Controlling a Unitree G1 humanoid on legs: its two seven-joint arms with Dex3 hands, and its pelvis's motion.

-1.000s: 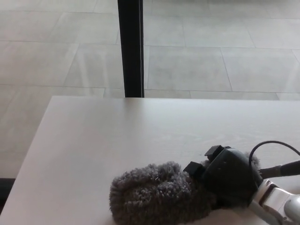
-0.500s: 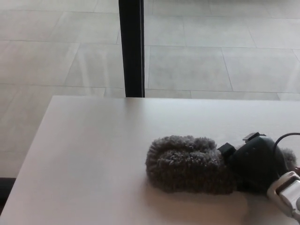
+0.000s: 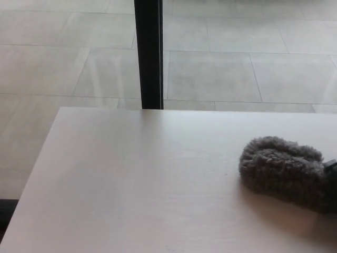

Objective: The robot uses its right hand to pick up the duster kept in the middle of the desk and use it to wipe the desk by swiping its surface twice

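Right hand (image 3: pixel 333 167), head view: only a dark sliver at the picture's right edge, cut off by the frame. Too little showing to tell how far the fingers stand apart, or whether anything is held. No wrist or forearm to be made out.

Directly to the hand's left, and touching that sliver as far as can be seen: grey duster (image 3: pixel 281 168), fluffy and curly-piled, lying flat on the desk (image 3: pixel 131 184). Long axis running from the hand leftward and slightly away from the robot. Far end rounded and folded over on itself in a thick lip; near end dropping lower toward the hand and vanishing at the frame edge with it. Soft shadow on the desk under the duster's near side, spreading toward the robot and along below the hand.

Desk pale, almost white, faintly grained. Stretching well to the left of the hand and duster, bare across that whole span. Far edge straight, beyond the duster; left edge slanting away toward the near-left corner of the picture, well apart from the hand.

Beyond the desk, far from the hand and to its left: black upright post (image 3: pixel 148 52), rising from behind the desk's far edge to the top of the picture. Around the post, on both sides: pale tiled floor (image 3: pixel 237 68) in large rectangular slabs with thin joints.
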